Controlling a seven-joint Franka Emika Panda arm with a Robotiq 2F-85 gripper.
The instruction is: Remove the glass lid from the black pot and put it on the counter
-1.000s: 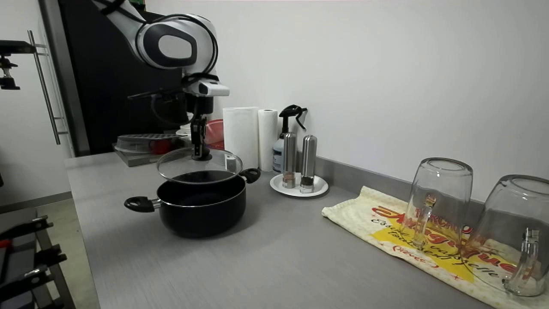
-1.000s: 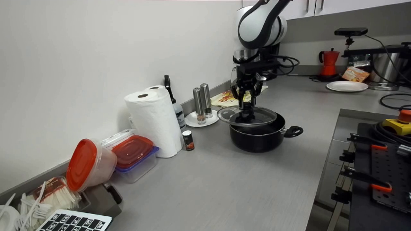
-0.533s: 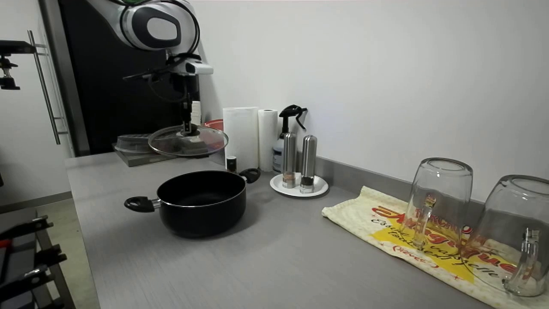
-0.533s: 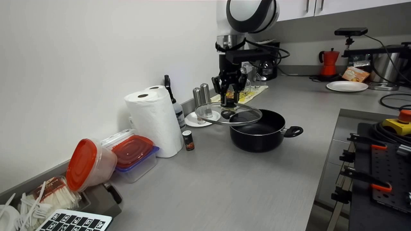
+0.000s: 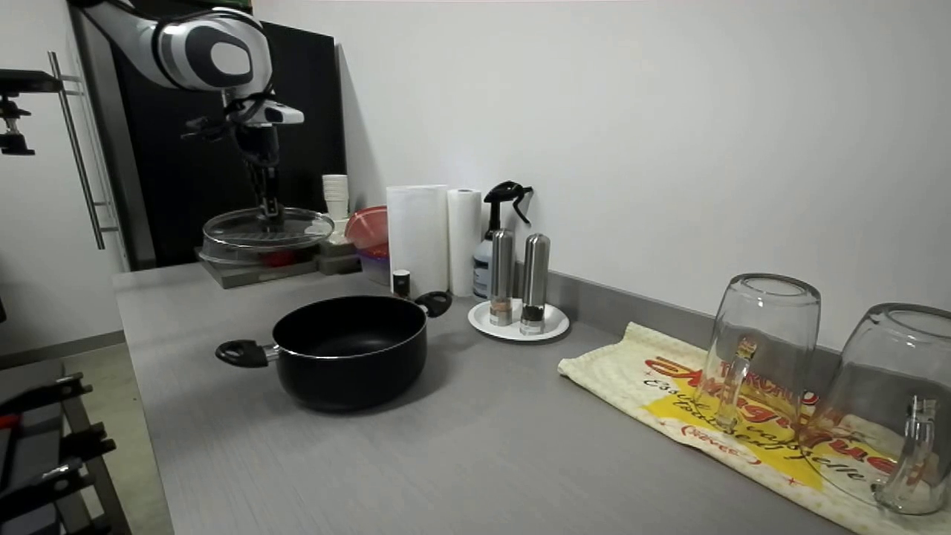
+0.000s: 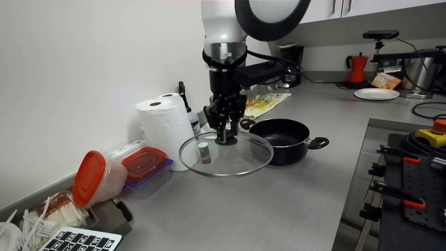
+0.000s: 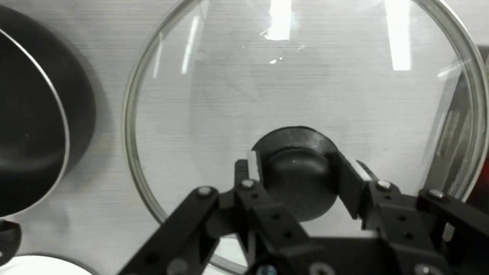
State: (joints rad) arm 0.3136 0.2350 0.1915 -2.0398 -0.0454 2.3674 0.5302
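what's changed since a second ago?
Gripper and lid moved together from above the pot toward the plastic tubs; the lid now hangs clear of the pot, above the counter. Nothing taken or let go: the knob stays gripped. Stayed put: pot, mills, paper towels.

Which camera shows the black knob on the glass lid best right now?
The wrist view: there the black knob of the glass lid is large, seen from above between the fingers of the gripper. In both exterior views it is only a small dark shape that blends into the fingers.
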